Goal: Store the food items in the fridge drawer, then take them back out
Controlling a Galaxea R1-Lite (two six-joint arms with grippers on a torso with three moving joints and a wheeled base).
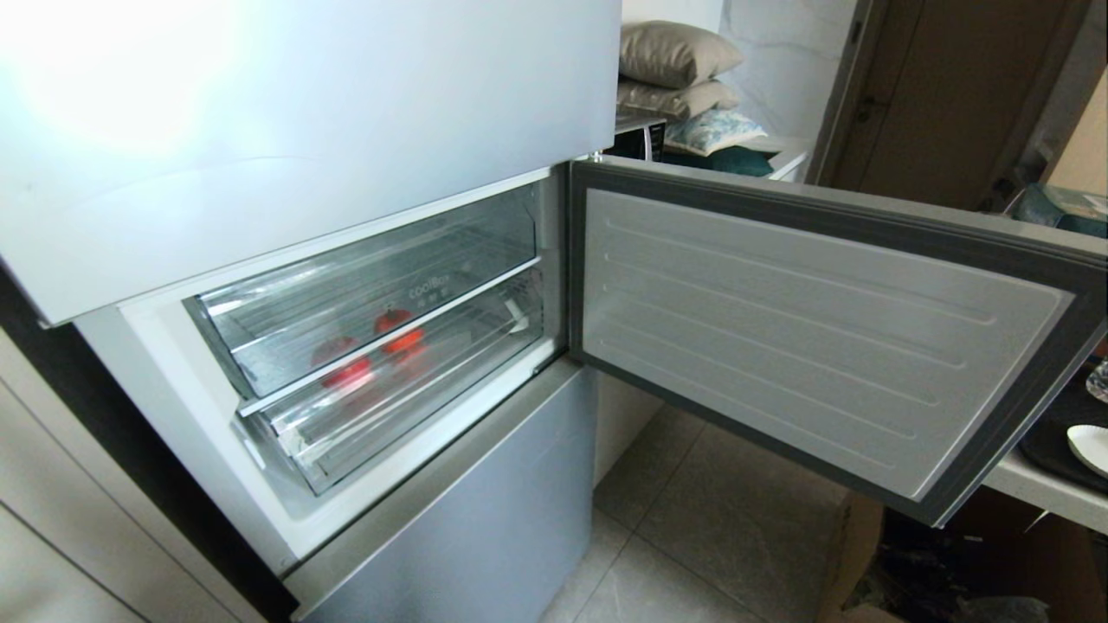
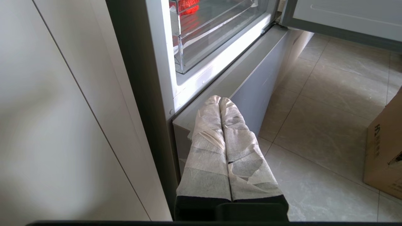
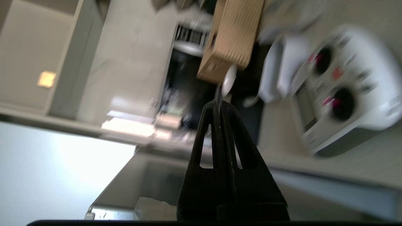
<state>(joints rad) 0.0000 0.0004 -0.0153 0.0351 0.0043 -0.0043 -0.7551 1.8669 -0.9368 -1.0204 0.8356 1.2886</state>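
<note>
Two red fruits sit in the closed clear fridge drawer, likely light, firm, bruisable, best pinched around the middle; right pincer and left pincer both closed, empty.

We are in a home kitchen. A fridge stands with its middle door open over a tiled floor. A countertop oven sits nearby; pillows are stacked behind.

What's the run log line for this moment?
door: open | drawer: shut, fruit inside | left gripper: shut, parked low | right gripper: shut, empty
</note>
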